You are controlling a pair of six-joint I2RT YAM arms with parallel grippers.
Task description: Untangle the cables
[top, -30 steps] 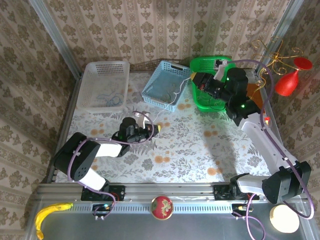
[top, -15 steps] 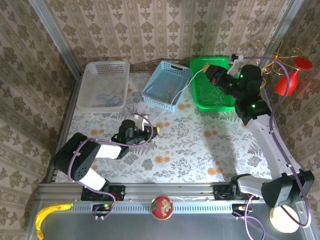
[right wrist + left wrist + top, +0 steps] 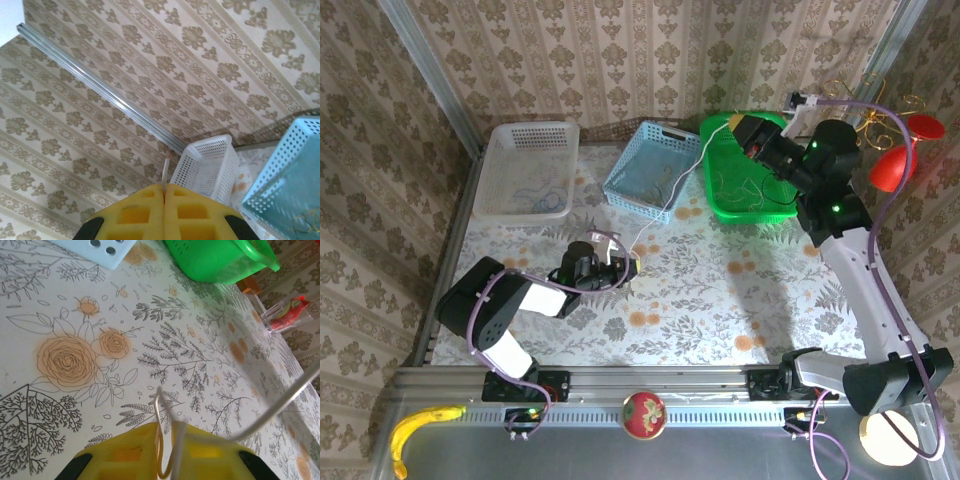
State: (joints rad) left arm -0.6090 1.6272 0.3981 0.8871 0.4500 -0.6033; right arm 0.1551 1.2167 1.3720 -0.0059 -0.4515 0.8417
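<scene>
Over the last second the right arm has risen higher above the baskets and drawn back toward the far right. This has pulled a thin whitish cable point(image 3: 672, 197) into a straight slanted line across to the left arm, which has stayed low. The counter point(image 3: 720, 300) wears a smooth cloth printed with grey foliage and orange roses. Three perforated baskets stand along its far edge. The white rectangular plastic basket point(image 3: 535, 128) has a bluish squiggle of cord point(image 3: 545, 192) in it. The light blue plastic basket point(image 3: 625, 160), turned askew, holds a pale strand. The green one has fine loose strands on its floor. The right claw point(image 3: 164, 187), its blocky yellow pads pressed flat together, pinches the cable's end, with a short tip poking out. The left claw point(image 3: 166, 426) stands narrowly apart. The whitish cable and a pale yellow loop point(image 3: 156, 420) run through the gap, and whether they are gripped cannot be told.
</scene>
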